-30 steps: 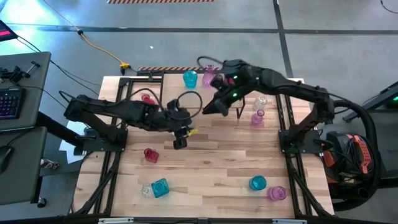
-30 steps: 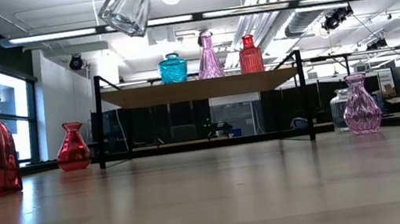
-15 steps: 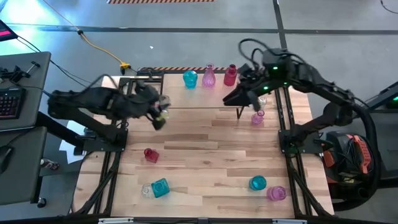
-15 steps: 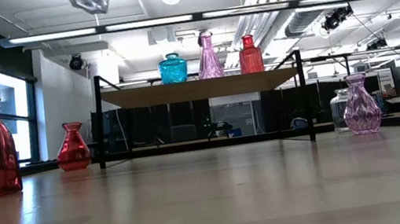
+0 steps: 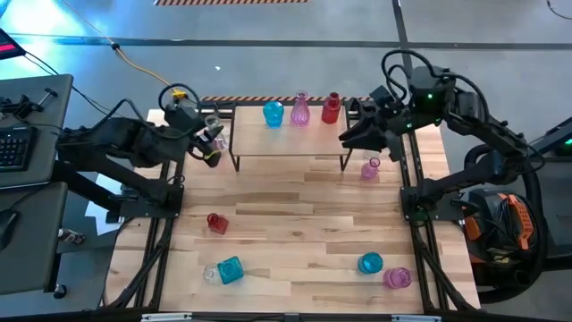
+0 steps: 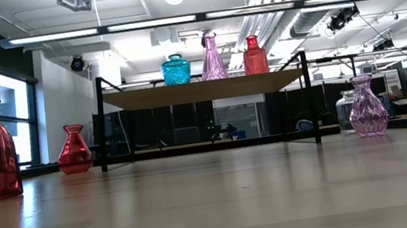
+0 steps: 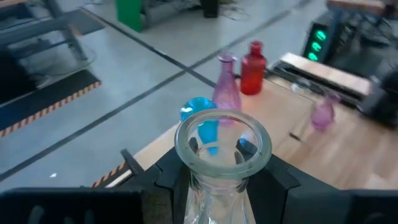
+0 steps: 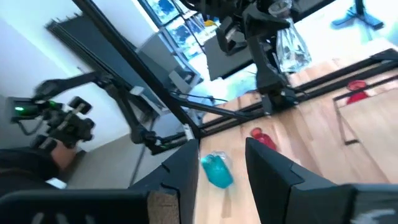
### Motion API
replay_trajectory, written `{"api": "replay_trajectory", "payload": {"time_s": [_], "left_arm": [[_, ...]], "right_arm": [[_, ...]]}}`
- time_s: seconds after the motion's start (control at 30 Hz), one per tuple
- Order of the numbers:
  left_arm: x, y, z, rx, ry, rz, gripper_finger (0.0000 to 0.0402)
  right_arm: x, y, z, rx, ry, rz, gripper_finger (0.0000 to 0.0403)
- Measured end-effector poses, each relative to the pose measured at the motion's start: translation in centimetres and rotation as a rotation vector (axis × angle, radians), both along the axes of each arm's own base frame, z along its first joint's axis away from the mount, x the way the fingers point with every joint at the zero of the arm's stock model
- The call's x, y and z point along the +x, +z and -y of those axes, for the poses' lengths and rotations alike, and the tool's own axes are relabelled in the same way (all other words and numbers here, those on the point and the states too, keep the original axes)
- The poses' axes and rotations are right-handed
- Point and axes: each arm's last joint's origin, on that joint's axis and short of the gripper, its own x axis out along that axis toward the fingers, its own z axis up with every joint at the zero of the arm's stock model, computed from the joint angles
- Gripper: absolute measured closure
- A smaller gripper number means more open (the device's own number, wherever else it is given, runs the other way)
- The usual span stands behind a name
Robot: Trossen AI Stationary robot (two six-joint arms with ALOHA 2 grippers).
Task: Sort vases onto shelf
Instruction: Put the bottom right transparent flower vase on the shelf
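Front edge of the table [image 5: 295, 268], high view: a teal cube-shaped vase [image 5: 230, 269] lies beside a small clear vase [image 5: 211, 274] on the left side; on the right side a round teal vase [image 5: 371, 263] stands touching or just beside a pink vase [image 5: 398, 278]. Farther in, a red ribbed vase [image 5: 216, 222] stands alone on the left half; in the low view it is the large one at the left edge.

Far part of the table: the shelf [image 5: 288, 139] carries three vases in a row on its light wood top, namely a squat teal vase [image 5: 273, 113], a pink-purple bottle vase [image 5: 300, 109] and a red bottle vase [image 5: 332, 107]. On the tabletop right of the shelf stands a pink round vase [image 5: 370, 167], with a clear jar [image 6: 346, 113] just beside it in the low view. A small red vase [image 6: 74, 149] stands left of the shelf in the low view.

Left gripper [image 5: 207, 141]: raised above the table's far left corner, just left of the shelf, jaws partly closed around the neck of a clear glass vase [image 7: 222, 158], held clear of the table.

Right gripper [image 5: 350, 136]: raised over the shelf's right end, near the red bottle vase; its fingers [image 8: 267, 165] stand apart with nothing between them.
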Motion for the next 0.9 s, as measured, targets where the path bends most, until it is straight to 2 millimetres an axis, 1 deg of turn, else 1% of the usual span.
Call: {"api": "replay_trajectory", "payload": {"time_s": [0.07, 0.2, 0.3, 0.37, 0.53, 0.7, 0.9], "left_arm": [[0.6, -1.1, 0.1, 0.001, 0.044, 0.019, 0.0289], [2.0, -4.2, 0.2, -0.003, 0.080, 0.019, 0.0289], [2.3, -5.7, -0.1, 0.006, 0.095, 0.028, 0.0289], [2.8, -6.4, -0.4, 0.002, 0.113, 0.065, 0.0289], [3.4, -8.2, -1.6, 0.028, 0.138, 0.133, 0.0289], [4.4, -10.4, -3.1, 0.064, 0.100, 0.186, 0.0289], [4.8, -12.9, -5.7, 0.083, 0.075, 0.236, 0.0289]], "right_arm": [[-0.1, -0.2, 0.0, -0.018, -0.014, -0.023, 0.0289], [-0.2, -0.6, 0.0, -0.024, -0.014, -0.058, 0.0289], [-0.3, -0.7, 0.0, -0.023, -0.013, -0.066, 0.0289], [-0.2, -0.7, 0.0, -0.026, -0.024, -0.066, 0.0288], [-0.2, -0.7, 0.2, -0.043, -0.079, -0.076, 0.0288], [-0.2, -0.7, 0.2, -0.045, -0.087, -0.075, 0.0288], [-0.2, -0.7, 0.4, -0.055, -0.131, -0.077, 0.0289]]}}
